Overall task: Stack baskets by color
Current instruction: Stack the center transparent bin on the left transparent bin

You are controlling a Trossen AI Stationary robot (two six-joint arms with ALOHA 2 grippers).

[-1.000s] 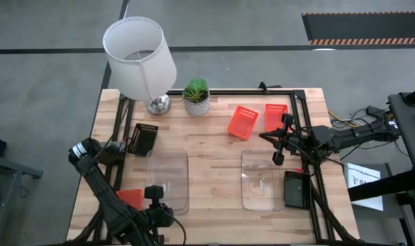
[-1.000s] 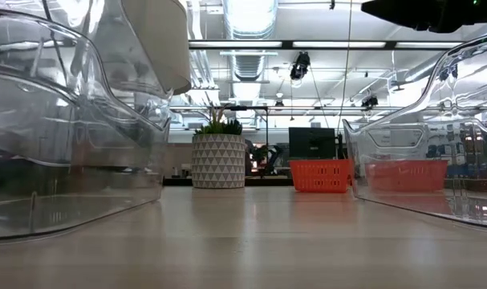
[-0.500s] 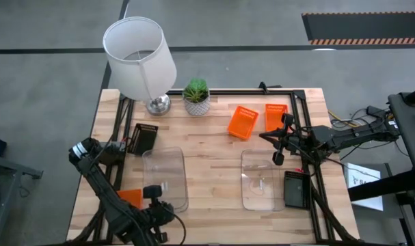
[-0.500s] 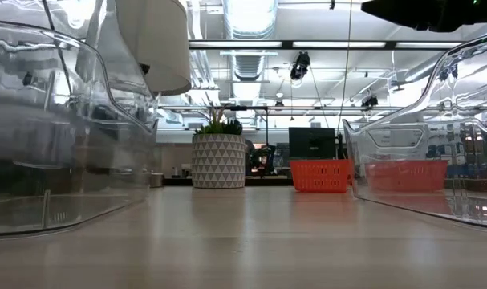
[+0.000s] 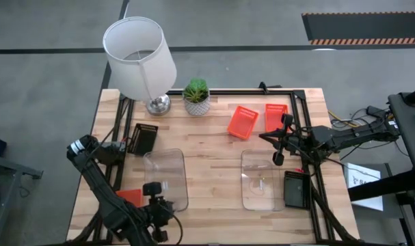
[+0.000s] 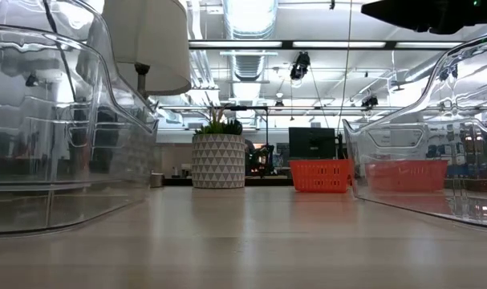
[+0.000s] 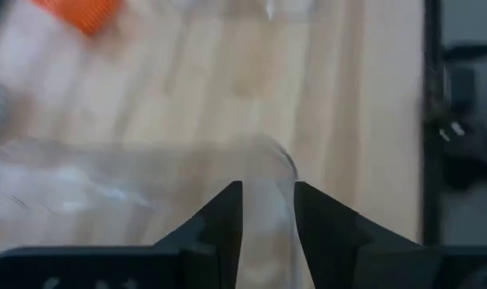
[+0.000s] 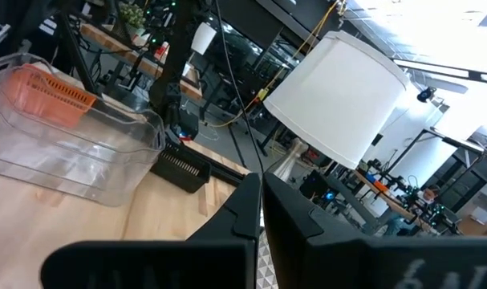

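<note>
Left gripper fingers parted around clear basket rim; release advised only once settled on tabletop. Right gripper closed, empty.

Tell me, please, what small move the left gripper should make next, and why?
Probably open a little wider and back off: the left gripper straddles the near rim of the clear basket, which rests flat on the table, apparently already released.

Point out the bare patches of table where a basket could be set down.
Free: the strip between the left clear basket and right clear basket, and the wood between plant pot and tilted orange basket. Crowded: around the right gripper and the black basket.
</note>
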